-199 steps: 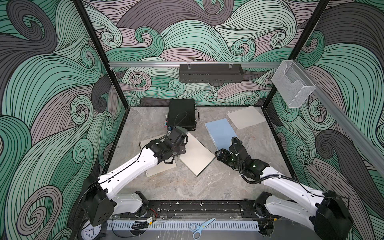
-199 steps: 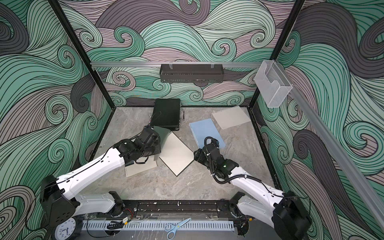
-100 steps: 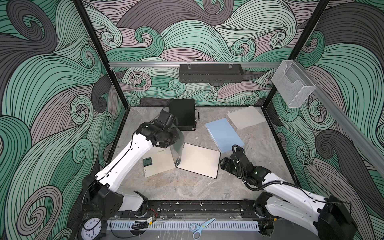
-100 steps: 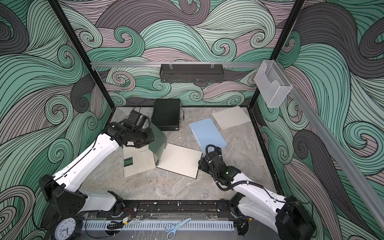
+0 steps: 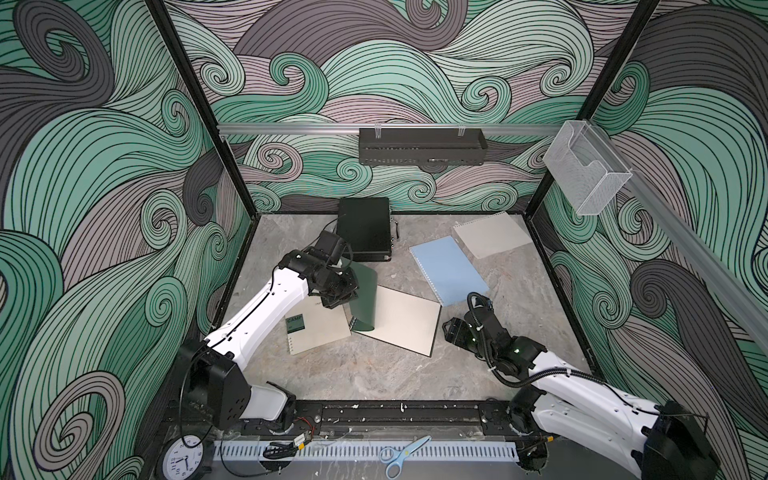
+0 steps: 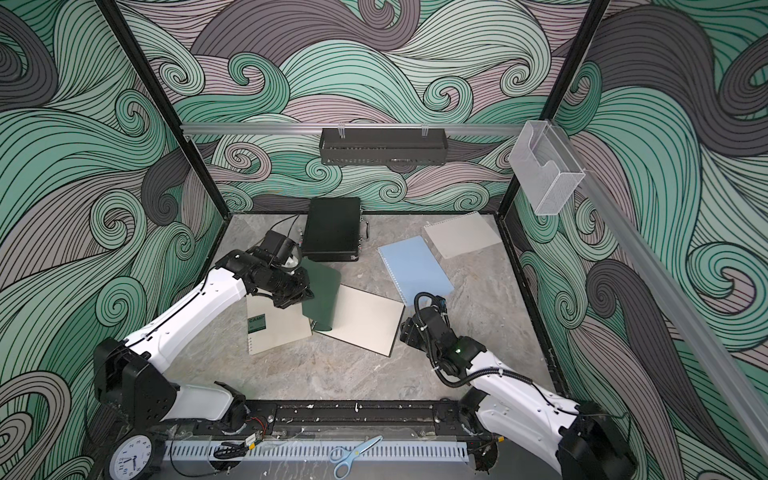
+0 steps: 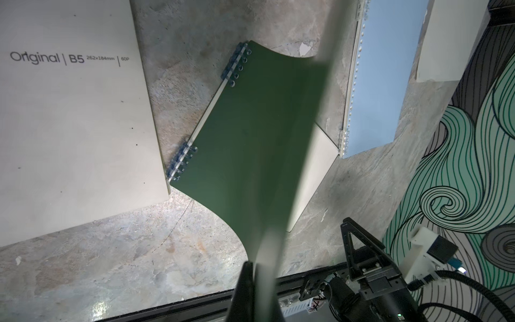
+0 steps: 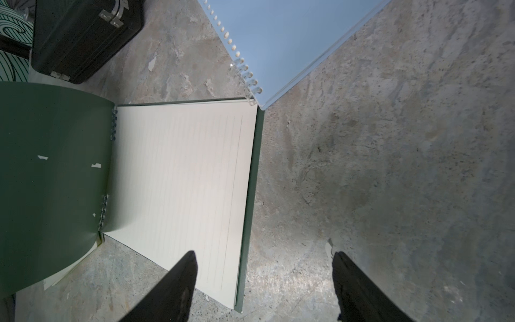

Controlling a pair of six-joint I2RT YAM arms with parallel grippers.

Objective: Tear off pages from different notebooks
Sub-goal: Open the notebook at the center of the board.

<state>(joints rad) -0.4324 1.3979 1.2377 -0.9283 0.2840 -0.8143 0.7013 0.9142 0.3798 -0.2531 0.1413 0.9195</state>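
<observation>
— Left gripper?
— Jaws pinched shut on the green cover of the dark green notebook. The cover curves up from the binding into them; it is blurred near the lens and hides one finger.
— And the right gripper?
— Jaws wide, holding nothing. One fingertip lies over a corner of the open lined page, its partner over bare table. I cannot tell whether either touches.
— The others?
— The light blue notebook is just beyond the right jaws and the beige notebook beside the left. A pale grey notebook lies well beyond.
</observation>
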